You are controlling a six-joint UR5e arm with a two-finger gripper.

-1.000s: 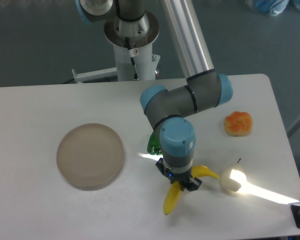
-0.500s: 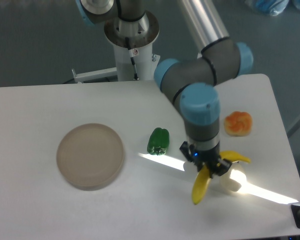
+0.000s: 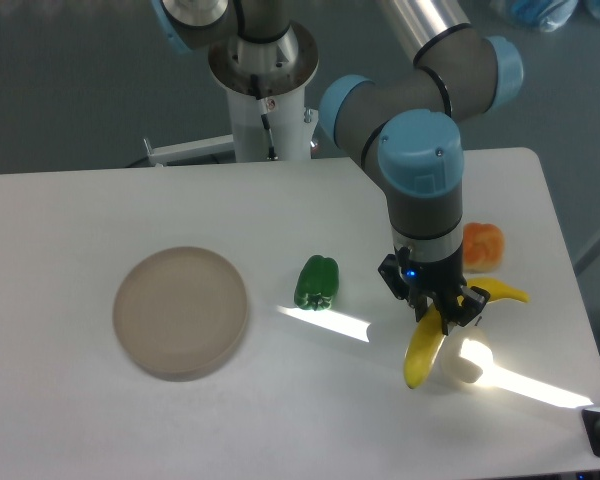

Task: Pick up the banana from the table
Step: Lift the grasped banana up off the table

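Yellow banana (image 3: 427, 345) clamped in end effector (image 3: 435, 305); its middle hidden by fingers.

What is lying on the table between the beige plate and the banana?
In the camera view, the green pepper lies between the plate and the banana, which the gripper holds; otherwise only bare table.

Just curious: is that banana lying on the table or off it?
Off it, apparently: the gripper is shut on the banana.
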